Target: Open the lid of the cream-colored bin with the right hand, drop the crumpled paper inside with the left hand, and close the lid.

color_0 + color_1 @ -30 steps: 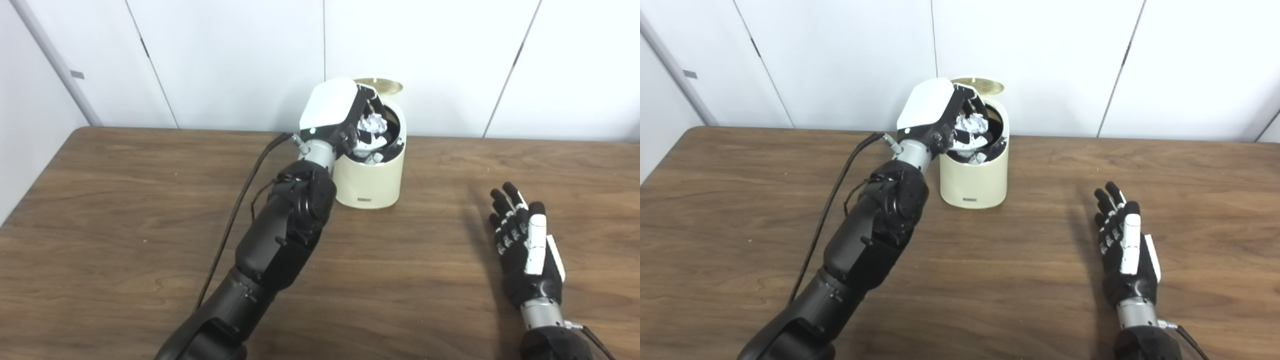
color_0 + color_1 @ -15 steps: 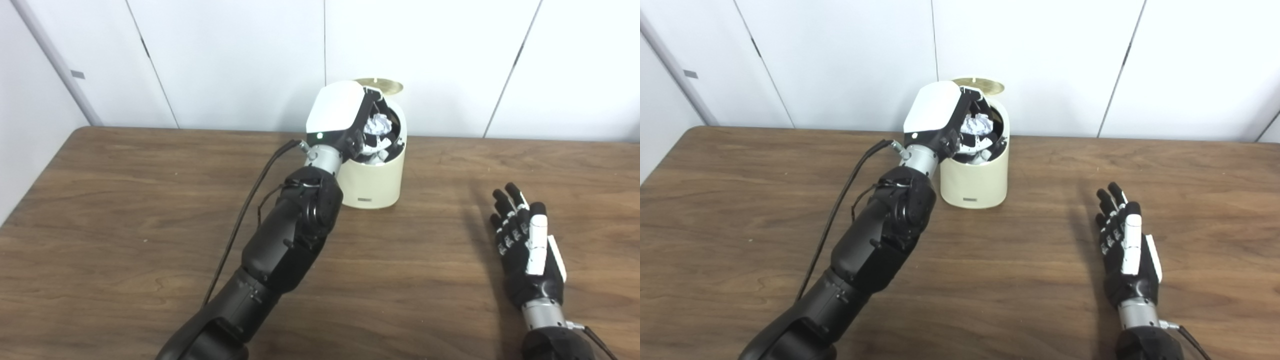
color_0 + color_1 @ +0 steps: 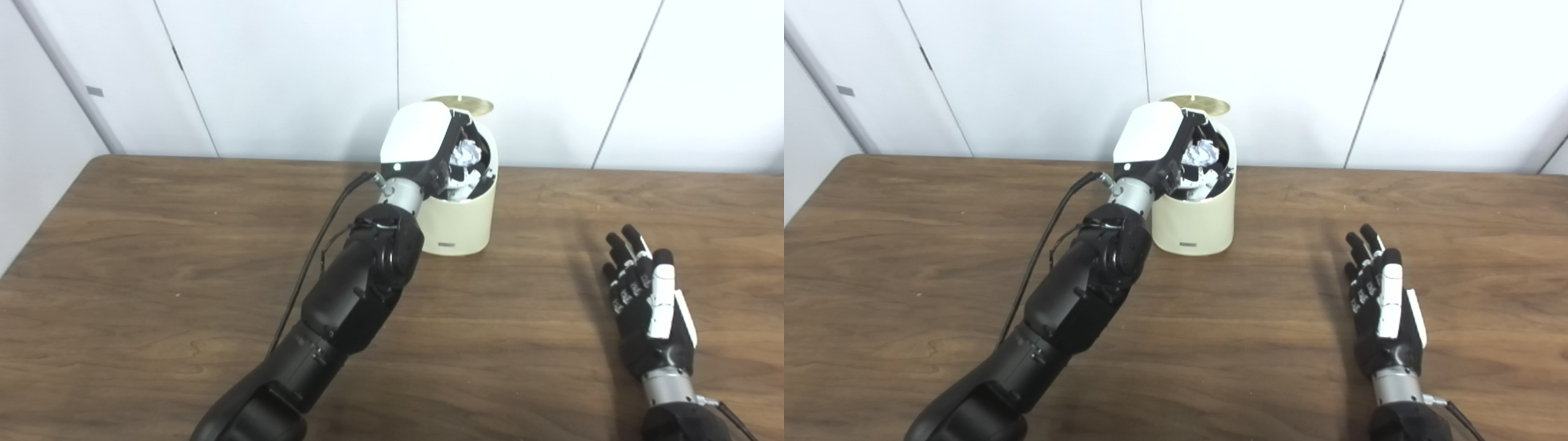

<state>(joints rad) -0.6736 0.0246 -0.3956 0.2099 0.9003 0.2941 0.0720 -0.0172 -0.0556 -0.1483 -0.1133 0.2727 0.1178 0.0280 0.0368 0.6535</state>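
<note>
Our left hand (image 3: 429, 144) is over the open mouth of the cream-colored bin (image 3: 460, 217), which stands at the back of the tabletop (image 3: 153, 257), near the wall. The fingers are curled around the crumpled paper (image 3: 464, 151), so the hand is closed on it, just above the dark inside of the bin. The gold lid (image 3: 460, 101) stands tilted up behind the opening.

We judge the paper to be very light and soft. It needs only a gentle hold around its bulk, and it should fall straight down when the fingers spread. The bin seems light too and could slide if we push its rim. The lid looks thin and hinged at the back, so a press on its front edge should bring it down.

Our right hand (image 3: 1381, 318) is held on edge above the tabletop, well apart from the bin, with fingers stretched out and holding nothing.

Compared with one second ago, the left hand has moved a little further to the right and over the opening, and the forearm has followed it. The right hand has slipped slightly toward us. The bin has not moved.
</note>
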